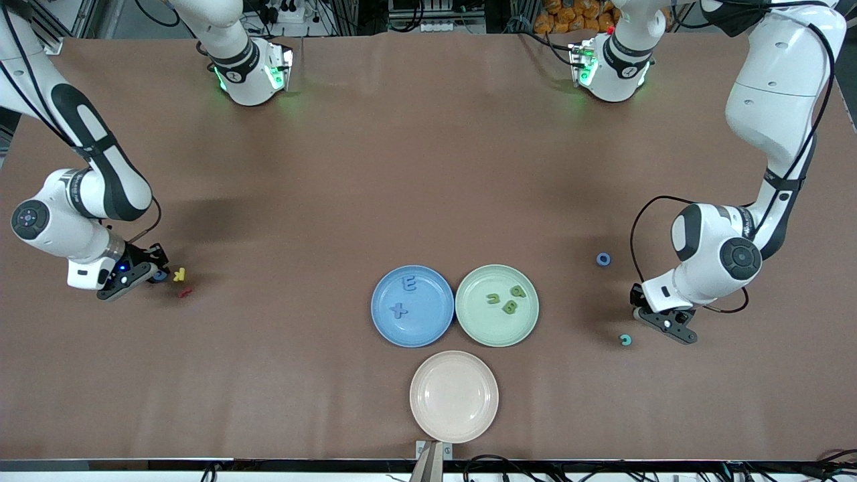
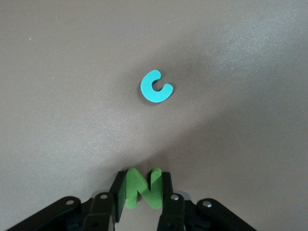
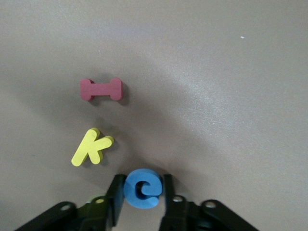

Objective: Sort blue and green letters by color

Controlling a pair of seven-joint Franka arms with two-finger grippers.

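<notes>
Both arms reach low, left claw (image 2: 142, 192) and right claw (image 3: 140, 190) each pinched (fingers angled downward).

The front view is evenly and brightly lit from overhead; the brown tabletop (image 1: 428, 167) shows no glare, only soft, diffuse shadows pooled beneath each arm; green status lights glow on both arm bases and tint the surface just beside them; the plates cast thin, faint shadows; the picture stays sharp to its corners with little bending at the edges. Both wrist views are dimmer and greyer; a broad soft shadow fans out from each gripper across the tabletop; a pale sheen crosses the surface in the right wrist view; the small foam letters are crisp, while the gripper hardware at the frame's edge is dark.
</notes>
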